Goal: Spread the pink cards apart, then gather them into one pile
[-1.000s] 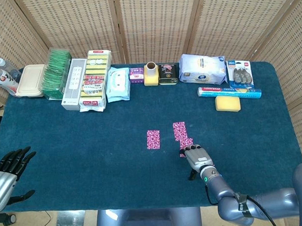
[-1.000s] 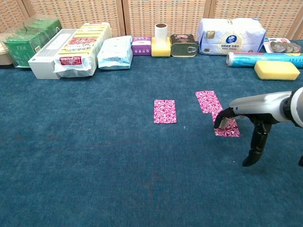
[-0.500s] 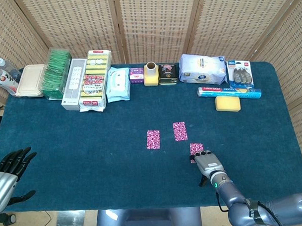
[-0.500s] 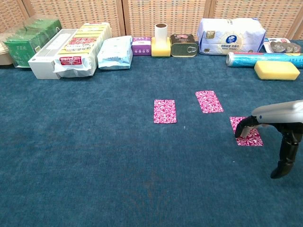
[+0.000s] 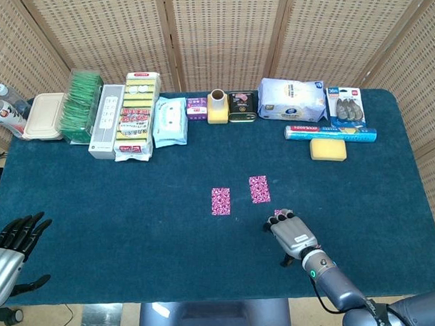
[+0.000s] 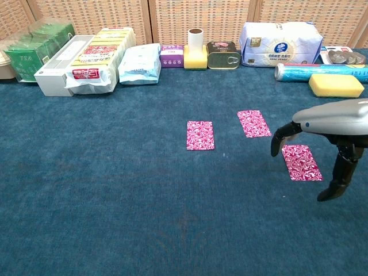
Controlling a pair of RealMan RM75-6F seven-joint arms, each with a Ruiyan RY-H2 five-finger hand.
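Note:
Three pink patterned cards lie apart on the blue cloth. In the chest view the left card (image 6: 200, 135) and the middle card (image 6: 254, 123) sit mid-table, and the third card (image 6: 302, 162) lies nearer and to the right. In the head view I see the left card (image 5: 220, 201), the middle card (image 5: 258, 189) and only a sliver of the third card (image 5: 279, 213) past my right hand (image 5: 291, 234). The right hand (image 6: 325, 121) hovers over the third card with fingers apart, holding nothing. My left hand (image 5: 14, 240) is open at the table's near left corner.
Along the far edge stand a tea box (image 6: 31, 54), a white box (image 6: 60, 72), snack packs (image 6: 98, 60), wipes (image 6: 138, 63), a yellow roll holder (image 6: 195, 52), a tin (image 6: 223, 56), a tissue pack (image 6: 282, 43), a foil roll (image 6: 319, 72) and a yellow sponge (image 6: 336, 85).
The right hand slid the third card off the middle card, toward the near right. It then lifted its fingertips off that card, which now lies in full view.

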